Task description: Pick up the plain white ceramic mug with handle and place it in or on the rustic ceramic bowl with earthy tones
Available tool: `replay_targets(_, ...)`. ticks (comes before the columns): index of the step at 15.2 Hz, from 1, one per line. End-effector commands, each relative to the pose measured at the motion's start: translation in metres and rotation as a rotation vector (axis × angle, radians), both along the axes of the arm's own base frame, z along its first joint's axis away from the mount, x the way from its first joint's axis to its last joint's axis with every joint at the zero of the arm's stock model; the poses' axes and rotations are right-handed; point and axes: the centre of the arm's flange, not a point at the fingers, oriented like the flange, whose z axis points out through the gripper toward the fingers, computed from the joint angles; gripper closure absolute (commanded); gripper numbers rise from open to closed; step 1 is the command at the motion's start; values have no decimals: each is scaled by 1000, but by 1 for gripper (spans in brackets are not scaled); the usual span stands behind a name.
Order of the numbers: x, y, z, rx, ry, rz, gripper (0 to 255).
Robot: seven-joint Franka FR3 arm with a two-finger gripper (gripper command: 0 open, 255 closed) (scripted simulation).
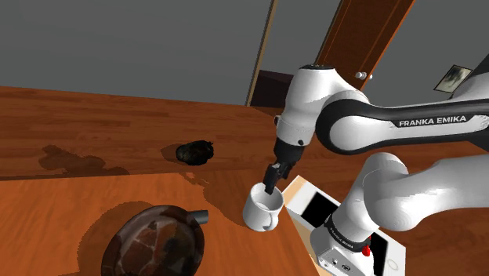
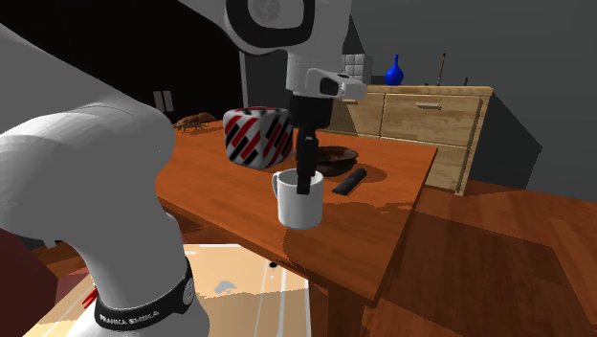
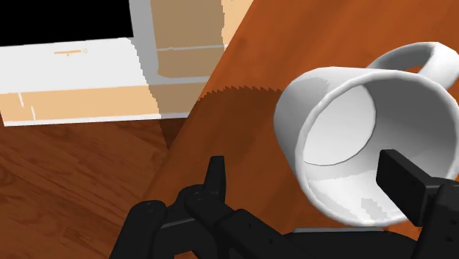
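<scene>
A plain white mug point(image 1: 262, 209) with a handle stands upright near the wooden table's point(image 1: 94, 200) edge, close to my stand. My black gripper point(image 1: 270, 183) comes down onto its rim and is open. In the wrist view one finger point(image 3: 403, 182) reaches over the mug's point(image 3: 346, 132) mouth while the other finger point(image 3: 215, 179) stays outside its wall; neither clasps it. The dark brown bowl point(image 1: 155, 243) sits further along the table toward the shoulder view's lower left. In the second exterior view the bowl point(image 2: 337, 156) lies just behind the mug point(image 2: 298, 203) and gripper point(image 2: 307, 182).
A short black cylinder point(image 2: 349, 181) lies between mug and bowl. A red, white and black cube point(image 2: 258, 136) stands beside the bowl. A dark lump point(image 1: 194, 152) rests beyond the mug. A dresser point(image 2: 431, 120) with a blue vase point(image 2: 394, 70) stands behind the table.
</scene>
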Motion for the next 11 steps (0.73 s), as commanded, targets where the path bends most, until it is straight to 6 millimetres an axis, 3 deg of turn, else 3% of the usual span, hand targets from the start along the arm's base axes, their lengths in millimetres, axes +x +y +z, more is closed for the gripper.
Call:
replay_targets(1,-2,2,-11,2,1,-1,0)
replay_targets(6,-5,3,-40,2,1,-1,0)
replay_targets(11,-5,3,-40,2,1,-1,0)
